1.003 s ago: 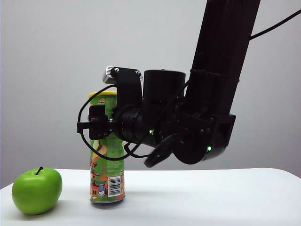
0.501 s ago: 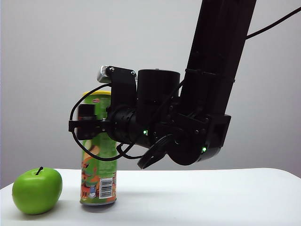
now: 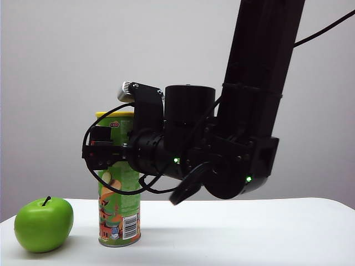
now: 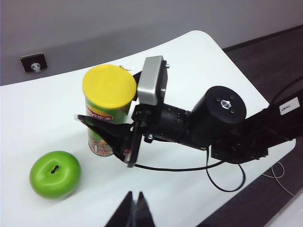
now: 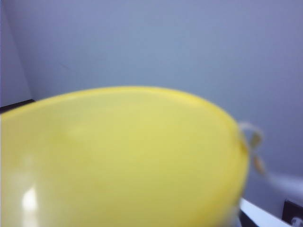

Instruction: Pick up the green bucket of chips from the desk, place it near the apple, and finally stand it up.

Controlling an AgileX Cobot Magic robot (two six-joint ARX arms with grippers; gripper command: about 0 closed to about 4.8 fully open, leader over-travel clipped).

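Green bucket of chips (image 3: 118, 208) upright on desk (image 3: 233, 233), just right of apple (image 3: 43, 224) in exterior view — near, not touching. Yellow lid (image 4: 109, 85) on top, filling right wrist view. Right gripper (image 3: 108, 151) level at can's upper half, fingers spread wide either side, no clamp visible. Left gripper (image 4: 134, 213) hanging above desk edge near apple — fingers together, holding nothing.

**Narrow gap by the can, open desk beyond**

The tall green chips can (image 3: 119, 208) and glossy green apple (image 3: 44, 224) stand near each other, a narrow gap between. The right gripper (image 3: 102, 155) brackets the can's upper part, jaws spread. The white desk (image 3: 249, 233) beyond lies open.
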